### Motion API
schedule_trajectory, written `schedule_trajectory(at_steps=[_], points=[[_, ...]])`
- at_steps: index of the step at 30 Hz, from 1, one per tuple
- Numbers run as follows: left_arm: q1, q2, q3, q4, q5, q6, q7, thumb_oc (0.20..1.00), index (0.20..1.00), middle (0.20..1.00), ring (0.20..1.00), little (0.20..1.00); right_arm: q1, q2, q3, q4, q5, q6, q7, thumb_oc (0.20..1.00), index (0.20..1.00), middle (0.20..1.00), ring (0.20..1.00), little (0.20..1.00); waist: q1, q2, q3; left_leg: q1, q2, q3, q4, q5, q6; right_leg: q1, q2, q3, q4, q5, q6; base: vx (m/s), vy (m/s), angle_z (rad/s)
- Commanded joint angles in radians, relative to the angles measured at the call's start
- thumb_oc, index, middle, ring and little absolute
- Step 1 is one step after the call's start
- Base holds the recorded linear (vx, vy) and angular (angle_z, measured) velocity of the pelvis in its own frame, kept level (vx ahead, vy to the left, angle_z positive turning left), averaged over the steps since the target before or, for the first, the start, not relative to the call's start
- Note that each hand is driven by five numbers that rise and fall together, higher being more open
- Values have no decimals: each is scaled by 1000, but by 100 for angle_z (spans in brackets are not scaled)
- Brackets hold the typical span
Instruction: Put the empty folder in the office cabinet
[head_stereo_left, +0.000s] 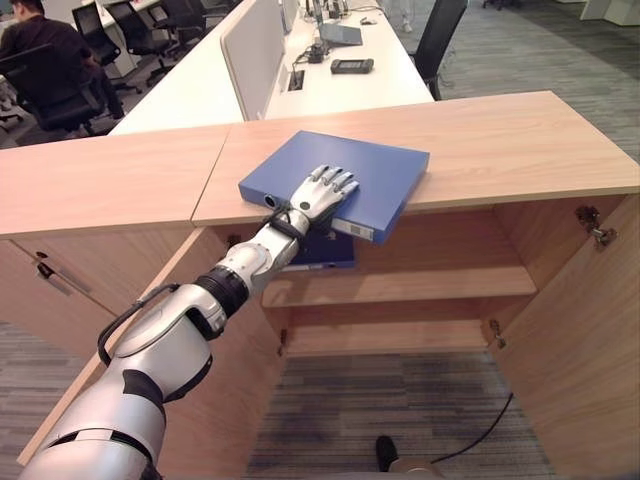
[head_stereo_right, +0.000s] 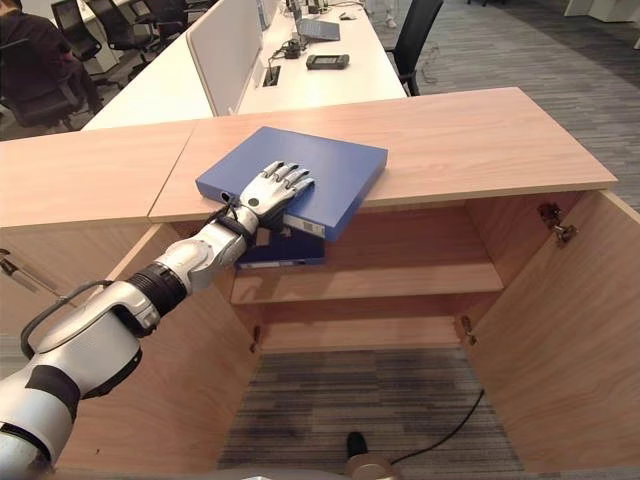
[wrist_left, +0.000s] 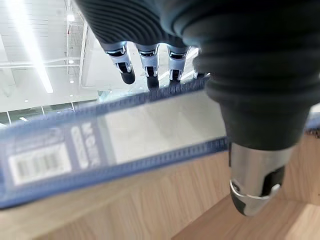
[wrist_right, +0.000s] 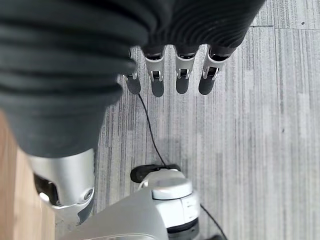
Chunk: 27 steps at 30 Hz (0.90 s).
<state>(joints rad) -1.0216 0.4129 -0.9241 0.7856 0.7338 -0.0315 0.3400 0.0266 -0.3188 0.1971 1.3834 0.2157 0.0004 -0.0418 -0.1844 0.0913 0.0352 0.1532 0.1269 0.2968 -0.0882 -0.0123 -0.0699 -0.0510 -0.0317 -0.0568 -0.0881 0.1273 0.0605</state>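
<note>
A blue folder (head_stereo_left: 350, 180) lies flat on the wooden cabinet top (head_stereo_left: 500, 140), one corner hanging over the front edge above the open cabinet. My left hand (head_stereo_left: 318, 195) rests on its near edge with straight fingers (wrist_left: 150, 65) spread across the top cover. The thumb (wrist_left: 255, 185) hangs below the labelled spine (wrist_left: 125, 140), a little apart from it. A second, darker blue folder (head_stereo_left: 320, 250) lies on the upper shelf (head_stereo_left: 420, 285) just beneath. My right hand (wrist_right: 180, 75) hangs over the carpet with fingers straight, holding nothing.
Both cabinet doors stand open; the right one (head_stereo_left: 590, 340) juts toward me. A lower shelf (head_stereo_left: 400, 335) sits under the upper one. Behind the cabinet run white desks (head_stereo_left: 200, 80) with office chairs, and a person (head_stereo_left: 40, 50) sits at the far left.
</note>
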Motion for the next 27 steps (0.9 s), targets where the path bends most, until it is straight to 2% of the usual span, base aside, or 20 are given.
schedule_trajectory(at_steps=[1,3,21,24,27], points=[[-119,14,24,141,36,23,7,812,812,812,812,812,-4,3,66,51,18,-17,-13,1000,1000,1000,1000,1000,-20,-74,-27,16,13,-35,1,-35,-45,77,-34,-8,1,-36,118,0,0,0],[-110,3,24,177,38,28,5,200,200,200,200,200,-1,6,66,52,20,-18,-13,1000,1000,1000,1000,1000,-21,-75,-26,18,14,-34,1,-35,-45,78,-34,-8,1,-36,117,0,0,0],[-64,-23,64,373,14,61,23,200,200,200,200,200,9,23,73,52,33,-34,-22,1000,1000,1000,1000,1000,-29,-77,-24,25,15,-20,1,-34,-47,81,-32,4,1,-38,114,-1,-1,-2],[-22,-32,143,262,-77,60,36,200,200,200,200,200,11,37,67,29,56,-40,-28,1000,1000,1000,1000,1000,-20,-84,-19,20,14,-26,1,-32,-46,81,-34,-2,1,-37,114,-3,-5,-1],[105,8,282,-100,-211,31,31,200,200,200,200,200,11,50,40,-14,97,-49,-38,1000,1000,1000,1000,1000,3,-95,-4,10,13,-42,1,-28,-44,81,-40,-17,1,-36,115,-7,-4,-1]])
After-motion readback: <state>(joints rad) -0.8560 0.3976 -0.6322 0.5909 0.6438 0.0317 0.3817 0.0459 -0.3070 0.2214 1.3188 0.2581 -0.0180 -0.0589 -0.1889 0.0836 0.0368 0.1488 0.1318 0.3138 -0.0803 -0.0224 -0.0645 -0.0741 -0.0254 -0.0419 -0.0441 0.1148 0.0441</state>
